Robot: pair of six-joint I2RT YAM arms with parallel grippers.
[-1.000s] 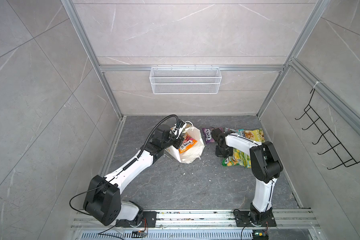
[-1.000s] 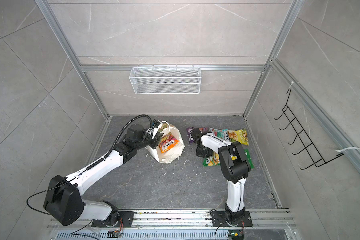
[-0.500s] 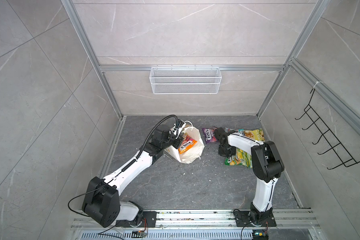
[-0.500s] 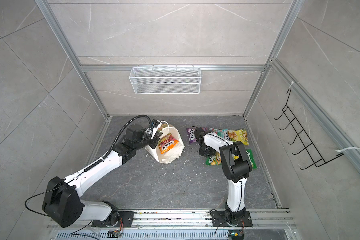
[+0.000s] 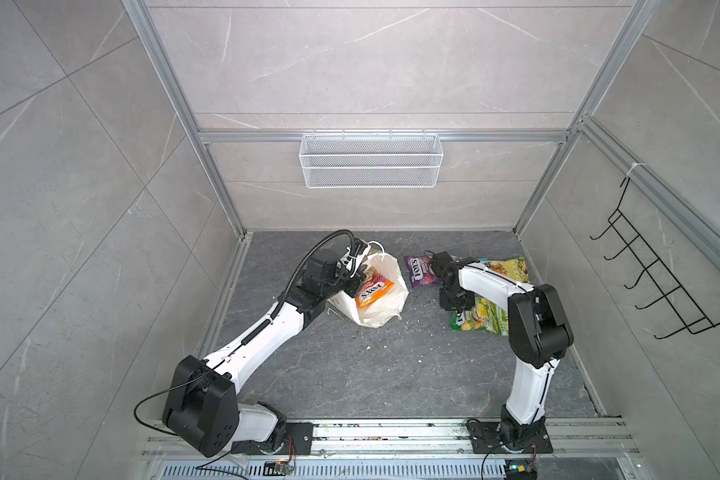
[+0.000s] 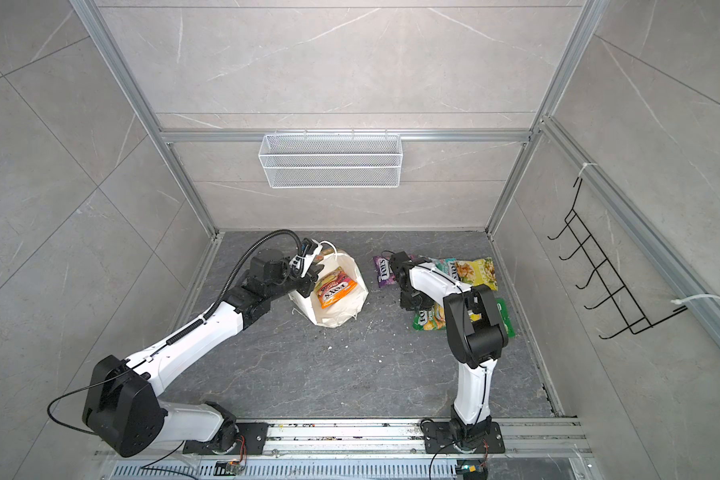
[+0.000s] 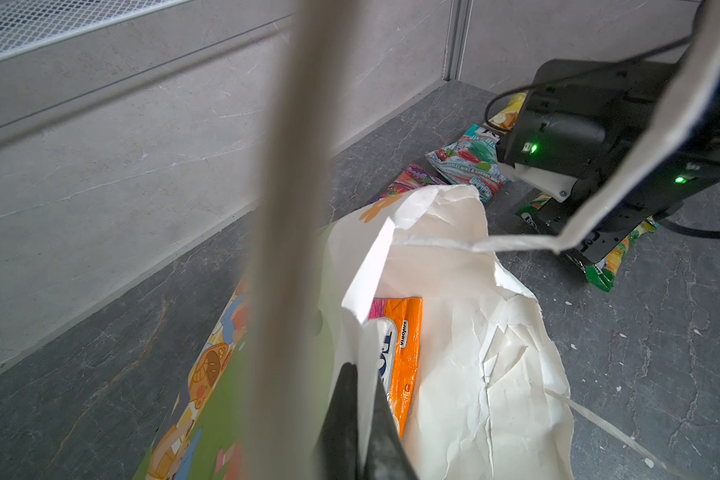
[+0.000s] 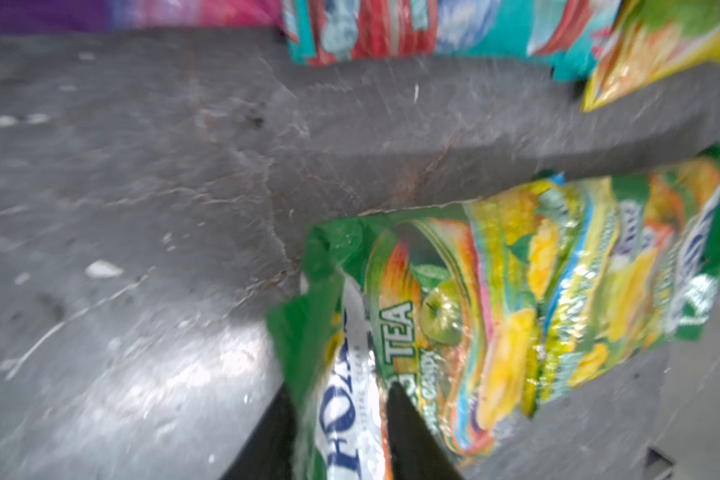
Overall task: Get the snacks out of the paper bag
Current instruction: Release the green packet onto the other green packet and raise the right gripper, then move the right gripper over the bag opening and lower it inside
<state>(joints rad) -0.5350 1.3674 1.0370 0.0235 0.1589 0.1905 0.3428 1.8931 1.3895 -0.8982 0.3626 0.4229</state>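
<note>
The white paper bag point(image 5: 381, 307) point(image 6: 341, 309) lies tilted with its mouth open, and my left gripper point(image 5: 352, 282) point(image 7: 362, 374) is shut on its rim. An orange snack packet point(image 5: 374, 293) point(image 7: 408, 345) shows inside the bag. On the floor to the right lie a purple packet point(image 5: 420, 270), a teal packet point(image 7: 466, 166), a yellow chip bag point(image 5: 508, 268) and green packets point(image 5: 481, 318) point(image 8: 495, 299). My right gripper point(image 5: 456, 301) point(image 8: 339, 386) sits low over the green packets. Its fingers stand apart on either side of one packet's edge.
A white wire-mesh basket point(image 5: 371, 166) hangs on the back wall. A black hook rack point(image 5: 657, 282) is mounted on the right wall. White paper scraps point(image 5: 391, 345) dot the dark floor. Metal frame posts close in the back corners.
My right gripper's jaws have spread apart around the green packet and it has shifted slightly right. The left arm holds the bag rim as before.
</note>
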